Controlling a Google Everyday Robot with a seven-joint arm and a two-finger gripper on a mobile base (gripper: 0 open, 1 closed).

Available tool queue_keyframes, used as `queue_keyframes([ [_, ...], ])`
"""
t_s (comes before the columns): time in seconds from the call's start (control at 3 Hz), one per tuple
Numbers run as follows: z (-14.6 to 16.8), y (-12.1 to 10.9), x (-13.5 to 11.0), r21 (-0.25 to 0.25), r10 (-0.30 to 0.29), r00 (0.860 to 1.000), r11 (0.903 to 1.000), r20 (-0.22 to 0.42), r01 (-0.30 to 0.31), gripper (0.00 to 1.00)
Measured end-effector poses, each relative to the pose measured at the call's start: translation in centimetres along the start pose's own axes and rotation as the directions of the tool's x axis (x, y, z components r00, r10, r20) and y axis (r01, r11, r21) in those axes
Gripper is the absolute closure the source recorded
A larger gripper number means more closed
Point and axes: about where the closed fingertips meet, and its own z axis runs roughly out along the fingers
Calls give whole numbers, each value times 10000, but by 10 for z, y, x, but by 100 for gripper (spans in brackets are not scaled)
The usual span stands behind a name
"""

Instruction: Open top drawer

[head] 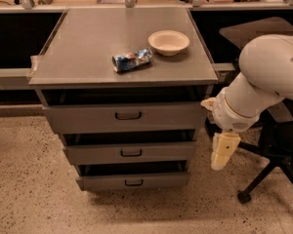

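Observation:
The top drawer (124,116) is the widest of three grey metal drawers in the cabinet, with a small dark loop handle (128,116) at its centre. Its front stands slightly out from the cabinet, with a dark gap above it. My gripper (220,152) hangs down at the cabinet's right side, level with the middle drawer (131,152) and apart from it. It points at the floor and holds nothing that I can see. The white arm (263,82) rises behind it to the right.
On the cabinet top (88,48) lie a blue can and a cream bowl (169,42). The bottom drawer (133,182) sits lowest. A black office chair base (268,169) stands right of the gripper. A light wooden counter runs behind.

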Motion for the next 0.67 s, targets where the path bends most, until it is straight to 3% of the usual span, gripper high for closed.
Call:
queue_keyframes([
  [0.33,47,-18,-22,263,-1596,9863,9870,414,1586,0],
  [0.67,82,-39,-35,671,-2367,9704,9701,479,2333,0],
])
